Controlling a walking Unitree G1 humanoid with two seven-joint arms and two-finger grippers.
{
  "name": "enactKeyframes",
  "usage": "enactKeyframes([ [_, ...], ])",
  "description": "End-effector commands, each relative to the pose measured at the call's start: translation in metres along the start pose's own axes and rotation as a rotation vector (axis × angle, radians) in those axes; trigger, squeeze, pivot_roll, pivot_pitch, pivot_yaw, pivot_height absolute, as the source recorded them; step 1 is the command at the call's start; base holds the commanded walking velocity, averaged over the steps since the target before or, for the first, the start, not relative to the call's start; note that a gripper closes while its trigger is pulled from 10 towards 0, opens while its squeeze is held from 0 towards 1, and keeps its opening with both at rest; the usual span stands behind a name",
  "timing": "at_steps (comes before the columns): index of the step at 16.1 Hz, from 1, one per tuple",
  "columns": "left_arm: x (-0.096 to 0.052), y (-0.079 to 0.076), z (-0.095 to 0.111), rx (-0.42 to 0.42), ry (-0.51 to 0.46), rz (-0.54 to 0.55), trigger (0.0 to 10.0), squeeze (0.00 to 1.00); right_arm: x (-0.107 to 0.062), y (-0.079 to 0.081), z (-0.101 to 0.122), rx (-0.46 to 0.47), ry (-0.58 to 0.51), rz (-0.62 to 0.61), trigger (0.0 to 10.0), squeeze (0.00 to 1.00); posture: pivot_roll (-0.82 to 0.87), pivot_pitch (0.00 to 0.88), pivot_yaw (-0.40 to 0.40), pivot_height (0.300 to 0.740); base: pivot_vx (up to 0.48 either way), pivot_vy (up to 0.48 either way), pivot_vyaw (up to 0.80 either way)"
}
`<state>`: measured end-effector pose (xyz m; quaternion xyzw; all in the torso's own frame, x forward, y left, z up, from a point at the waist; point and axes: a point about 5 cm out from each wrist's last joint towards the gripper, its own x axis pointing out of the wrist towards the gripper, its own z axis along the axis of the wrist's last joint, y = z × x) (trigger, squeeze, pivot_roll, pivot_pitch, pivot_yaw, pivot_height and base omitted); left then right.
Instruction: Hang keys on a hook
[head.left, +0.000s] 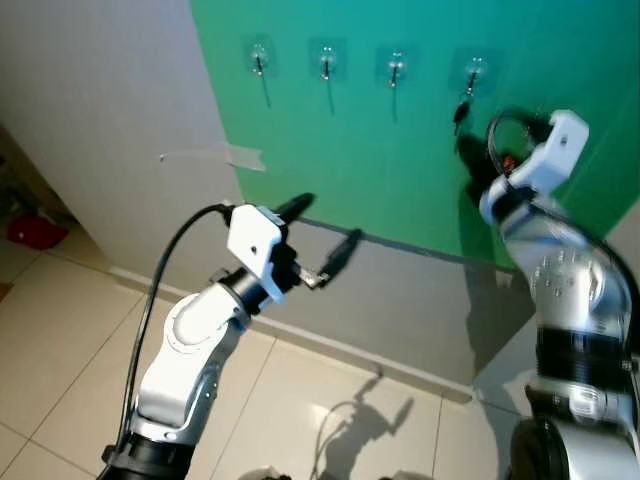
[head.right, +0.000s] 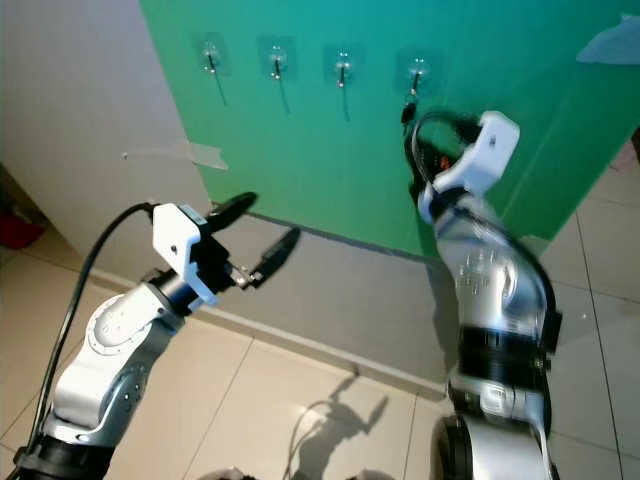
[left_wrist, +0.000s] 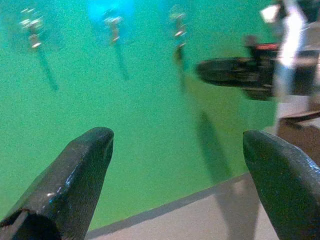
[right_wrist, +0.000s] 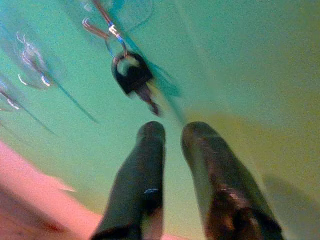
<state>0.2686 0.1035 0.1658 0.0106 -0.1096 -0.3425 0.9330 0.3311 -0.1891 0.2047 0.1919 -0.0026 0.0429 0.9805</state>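
A row of several small clear hooks sits high on the green wall panel (head.left: 400, 170). From the rightmost hook (head.left: 473, 72) hangs a dark key (right_wrist: 131, 75) on its ring, also seen as the small key (head.left: 461, 110) just under that hook. My right gripper (right_wrist: 172, 131) is raised just below the key, not touching it. Its fingers are close together with a slim gap and nothing between them. My left gripper (head.left: 322, 228) is held up in front of the wall, lower and to the left, wide open and empty.
The other hooks (head.left: 326, 62) to the left are bare. A grey band (head.left: 400, 300) runs under the green panel, with tiled floor (head.left: 330, 400) below. A strip of tape (head.left: 245, 157) sticks to the white wall; a red object (head.left: 35, 230) lies far left.
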Motion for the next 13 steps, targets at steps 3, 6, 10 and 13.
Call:
enactKeyframes([
  [3,-0.026,0.029,-0.032,0.078,0.18,0.243,10.0,0.0,-0.039,-0.018,-0.03,-0.246,0.005,-0.109,10.0,0.0,-0.15,0.052,0.05,0.74,0.0,0.0,0.0],
  [6,-0.042,0.041,-0.056,0.102,0.274,0.363,10.0,0.0,-0.061,-0.031,-0.074,-0.31,0.11,-0.181,10.0,0.0,-0.16,0.054,0.057,0.74,0.0,0.0,0.0],
  [10,-0.051,0.04,-0.069,0.105,0.291,0.445,10.0,0.0,-0.082,-0.035,-0.111,-0.391,0.169,-0.223,10.0,0.0,-0.16,0.053,0.055,0.74,0.0,0.26,0.0],
  [13,-0.057,0.038,-0.077,0.115,0.304,0.472,10.0,0.0,-0.088,-0.044,-0.131,-0.444,0.197,-0.238,10.0,0.0,-0.16,0.049,0.025,0.74,0.0,0.328,0.0],
])
